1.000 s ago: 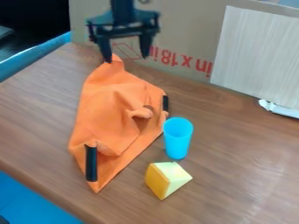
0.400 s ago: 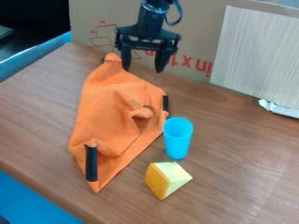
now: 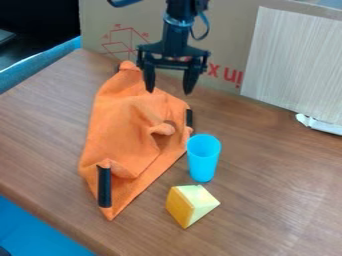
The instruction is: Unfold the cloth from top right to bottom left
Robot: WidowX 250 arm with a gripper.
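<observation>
Now that the gripper (image 3: 169, 92) has moved right and lower, jaws apart, the cloth (image 3: 120, 125) is unchanged and likely needs grasping next.

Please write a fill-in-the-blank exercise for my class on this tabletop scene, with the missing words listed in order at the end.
1. The crumpled cloth on the table is coloured ____.
2. The cup beside the cloth is coloured ____.
3. The gripper above the cloth has its two fingers ____, with a gap between them.
4. The wedge-shaped block has a green face and a ____ face.

Missing words: orange; blue; apart; yellow.
</observation>
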